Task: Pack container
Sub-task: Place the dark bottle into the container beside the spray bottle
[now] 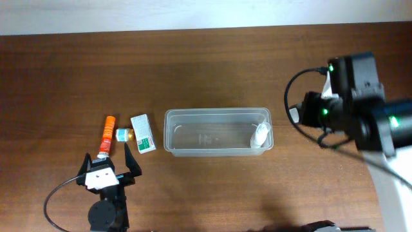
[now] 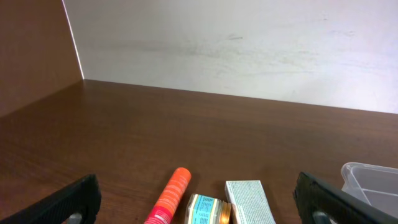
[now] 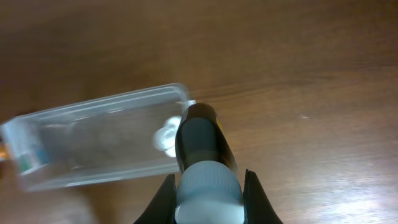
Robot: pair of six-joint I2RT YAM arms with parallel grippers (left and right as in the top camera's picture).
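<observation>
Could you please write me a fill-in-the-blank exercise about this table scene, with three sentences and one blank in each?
1. The container holds exactly ____ item, a small white bottle.
2. The left gripper has its jaws ____.
3. The dark bottle is held by the arm on the ____ side.

Missing words: one; open; right.

Dark brown wooden table (image 1: 206, 64) against plain white wall (image 2: 249, 43)
</observation>
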